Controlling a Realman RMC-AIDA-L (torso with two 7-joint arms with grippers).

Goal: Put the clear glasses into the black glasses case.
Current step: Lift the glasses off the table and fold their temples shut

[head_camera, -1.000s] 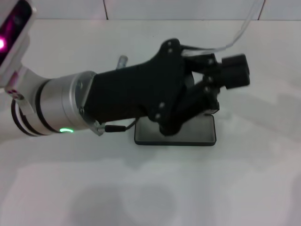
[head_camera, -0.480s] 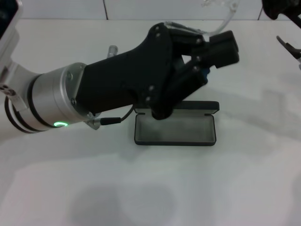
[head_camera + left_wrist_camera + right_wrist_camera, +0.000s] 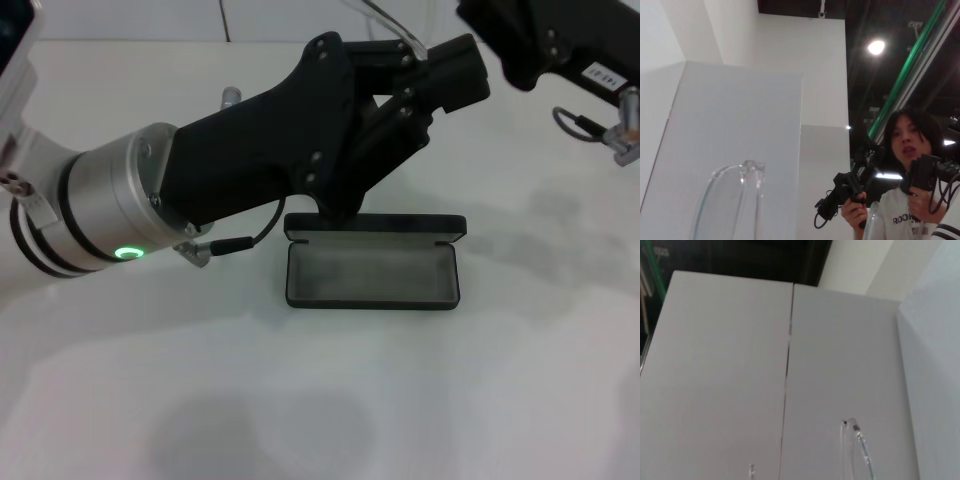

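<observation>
We judge the clear glasses (image 3: 392, 22) light, slick and fragile, pinched by our left gripper (image 3: 440, 75) above the open black glasses case (image 3: 372, 272), while our right gripper's opening we cannot tell.

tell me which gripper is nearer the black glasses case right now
Left. The left gripper hangs high above and behind the open black glasses case. The right gripper sits farther back and off to the right side, near the frame's top.

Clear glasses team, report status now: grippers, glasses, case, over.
Left gripper raised above the table, holding the clear glasses aloft. Right gripper near the far right edge, fingers out of view. Black glasses case open on the table, nothing inside.
</observation>
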